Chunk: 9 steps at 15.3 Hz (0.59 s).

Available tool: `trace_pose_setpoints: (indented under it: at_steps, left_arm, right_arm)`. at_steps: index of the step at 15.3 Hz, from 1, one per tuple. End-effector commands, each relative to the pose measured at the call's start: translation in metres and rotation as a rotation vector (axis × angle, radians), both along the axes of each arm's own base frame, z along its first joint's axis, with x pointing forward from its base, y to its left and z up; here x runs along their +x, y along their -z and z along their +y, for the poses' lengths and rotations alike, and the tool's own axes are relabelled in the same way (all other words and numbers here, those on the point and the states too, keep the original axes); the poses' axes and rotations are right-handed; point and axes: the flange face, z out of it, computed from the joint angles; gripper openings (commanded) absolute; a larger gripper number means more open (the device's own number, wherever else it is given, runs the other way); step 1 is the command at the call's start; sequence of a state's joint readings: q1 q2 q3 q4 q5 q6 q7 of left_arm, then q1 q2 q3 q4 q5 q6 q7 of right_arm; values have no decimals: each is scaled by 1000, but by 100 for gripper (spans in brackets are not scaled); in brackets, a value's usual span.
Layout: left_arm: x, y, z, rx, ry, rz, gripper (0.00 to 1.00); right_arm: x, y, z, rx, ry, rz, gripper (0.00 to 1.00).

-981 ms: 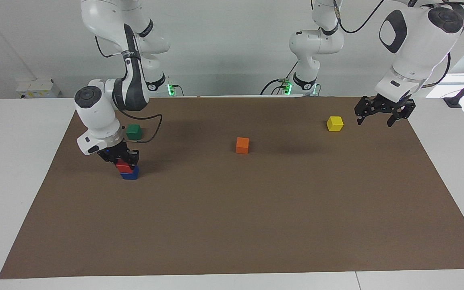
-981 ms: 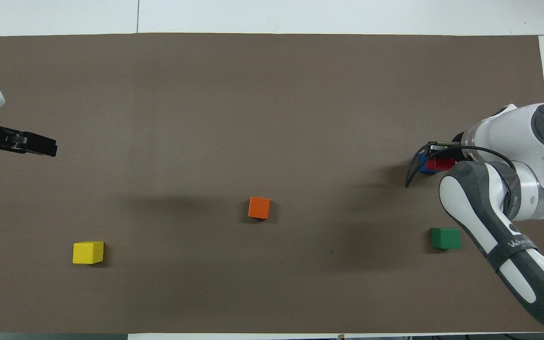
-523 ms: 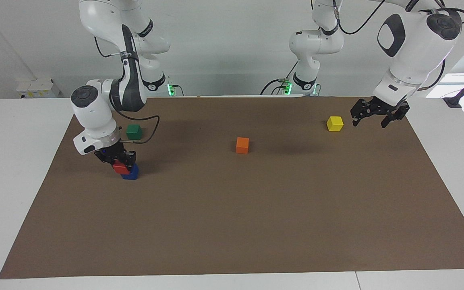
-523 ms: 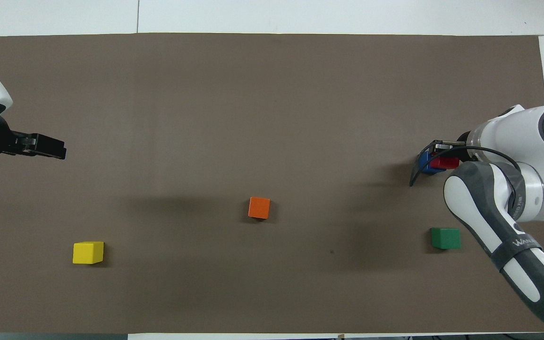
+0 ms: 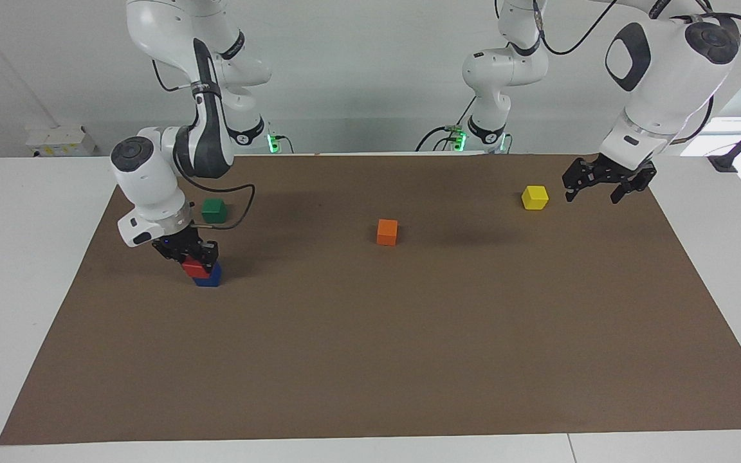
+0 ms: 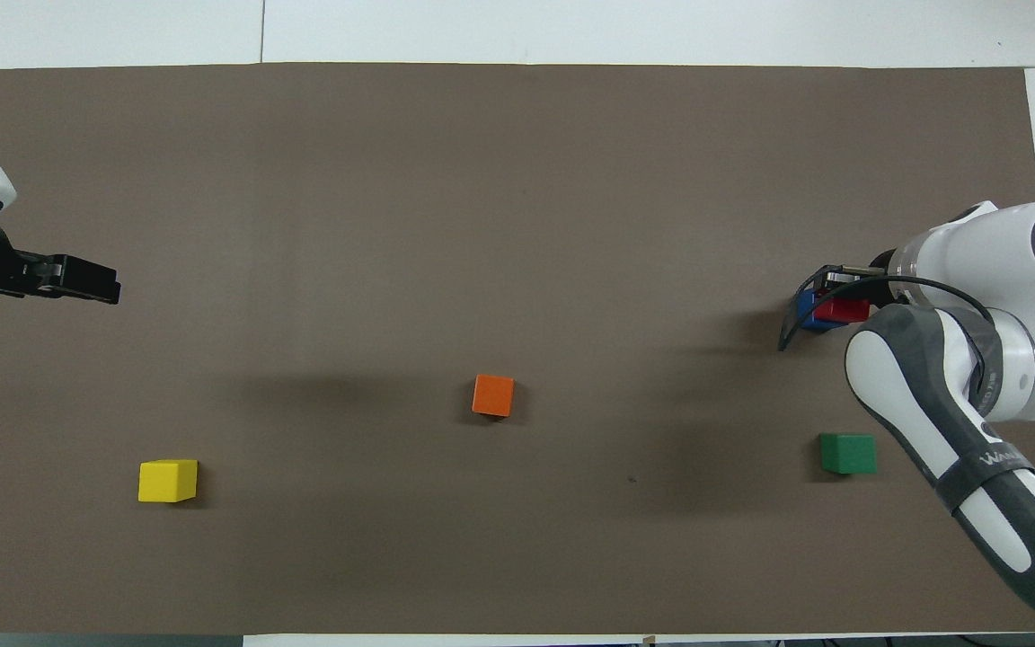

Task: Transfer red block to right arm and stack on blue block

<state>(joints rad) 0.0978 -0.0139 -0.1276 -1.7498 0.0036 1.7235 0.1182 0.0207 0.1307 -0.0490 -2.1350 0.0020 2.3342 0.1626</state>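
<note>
The right gripper (image 5: 193, 256) seemingly gripped the red block (image 5: 194, 266), which sat skewed on the blue block (image 5: 208, 276). Released so, it could topple. The left gripper (image 5: 604, 183) waited open over the mat's end.

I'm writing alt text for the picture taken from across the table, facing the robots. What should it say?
The right gripper holds a red block on top of a blue block on a brown mat. Green, orange and yellow blocks lie apart; the left gripper hangs open near the yellow one.
</note>
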Motion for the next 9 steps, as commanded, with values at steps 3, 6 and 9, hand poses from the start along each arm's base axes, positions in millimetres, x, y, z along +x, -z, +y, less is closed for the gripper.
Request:
trace_pose_setpoints:
  at_steps: [3, 6, 9]
  left_arm:
    - [-7, 1, -2, -11, -11, -1, 100]
    - [-4, -5, -6, -6, 1, -6, 100]
    - [-2, -15, -24, -2, 25, 6, 100]
  right_arm:
    - [-5, 0, -2, 17, 20, -12, 100]
    - [-4, -1, -2, 15, 17, -9, 100]
    - [1, -24, -1, 16, -1, 7, 100]
